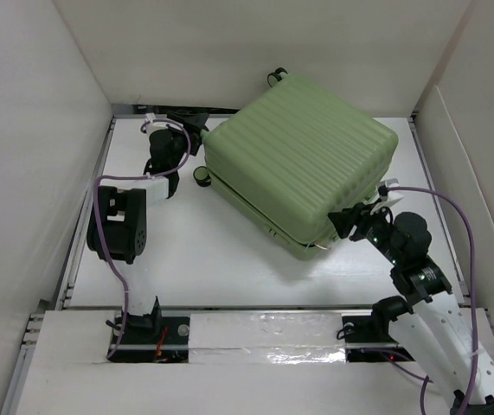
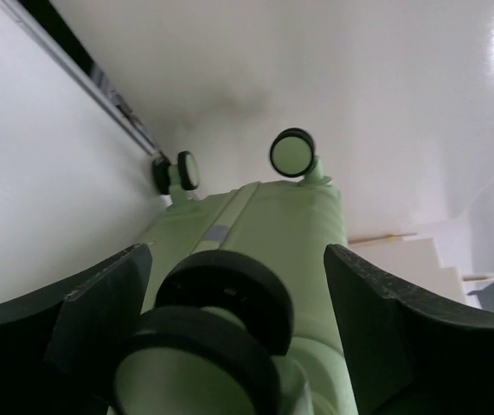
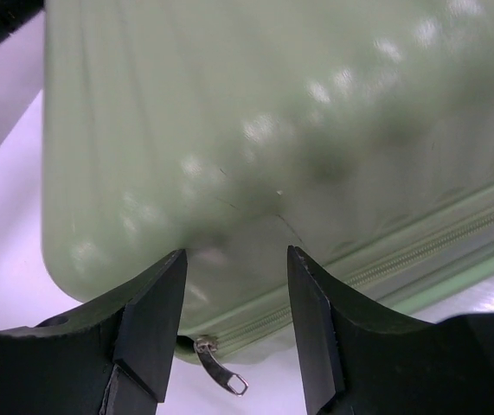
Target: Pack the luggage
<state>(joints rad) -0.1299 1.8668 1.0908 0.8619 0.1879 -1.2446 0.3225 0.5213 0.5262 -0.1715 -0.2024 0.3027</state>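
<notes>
The luggage (image 1: pixel 303 160) is a light green ribbed suitcase lying shut and flat on the white table, turned at an angle. My left gripper (image 1: pixel 195 130) is at its far-left corner, on the wheel side. In the left wrist view, the left gripper (image 2: pixel 234 259) stands open with one black-and-green wheel (image 2: pixel 221 320) between its fingers, and two more wheels (image 2: pixel 292 152) show further along the luggage (image 2: pixel 264 225). My right gripper (image 1: pixel 343 222) sits at the near corner. Seen from its wrist, the right gripper (image 3: pixel 234 259) is open against the shell (image 3: pixel 272 112), just above the zip pull (image 3: pixel 221 367).
White walls box in the table on the left, back and right. A metal rail (image 1: pixel 91 199) runs along the left edge. A taped white strip (image 1: pixel 264 337) lies between the arm bases. Another wheel (image 1: pixel 202 175) pokes out at the suitcase's left side.
</notes>
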